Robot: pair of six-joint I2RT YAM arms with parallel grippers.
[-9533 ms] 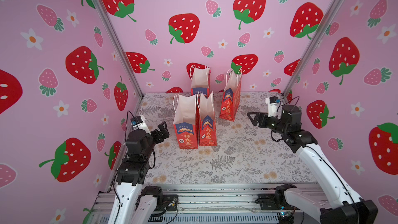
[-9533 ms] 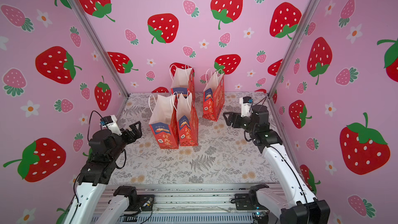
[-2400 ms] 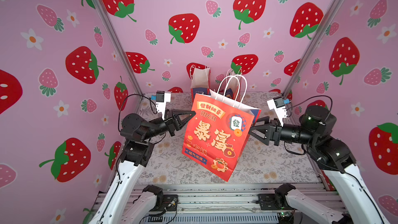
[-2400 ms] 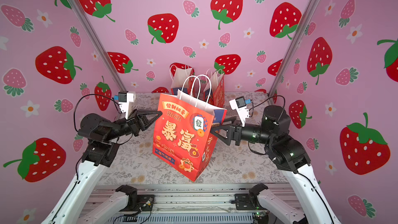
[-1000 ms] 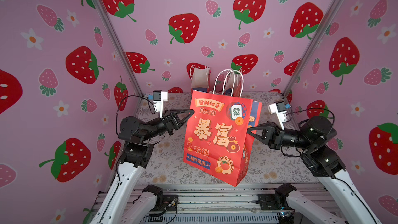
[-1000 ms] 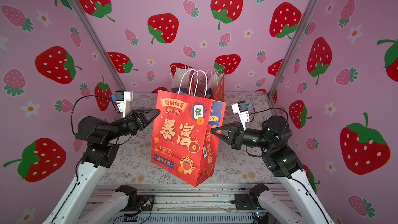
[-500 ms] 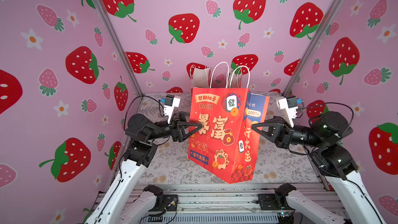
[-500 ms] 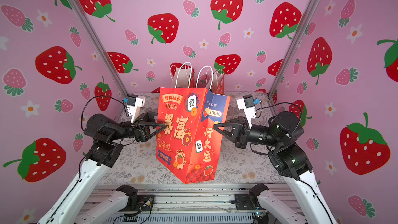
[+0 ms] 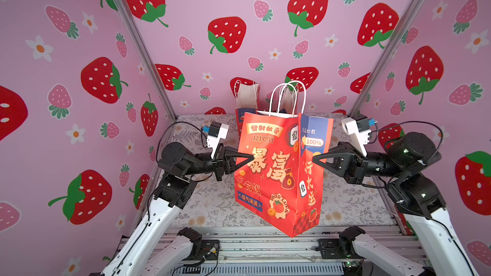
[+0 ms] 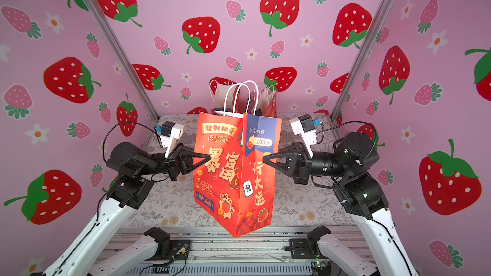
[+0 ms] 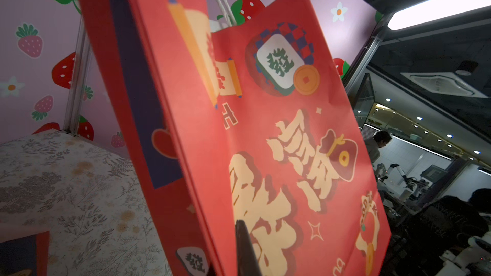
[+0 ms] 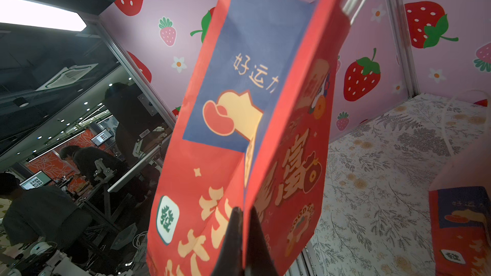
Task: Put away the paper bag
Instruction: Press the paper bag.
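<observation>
Bag (image 9: pixel 276 171) was held upright in mid-air above the middle of the table, long axis vertical, between the arms. Right gripper (image 9: pixel 314 159) was pinched on its side crease; left gripper (image 9: pixel 251 158), equally near, seemed clamped on the front panel's edge. Half a second earlier the left's jaws were spread.
</observation>
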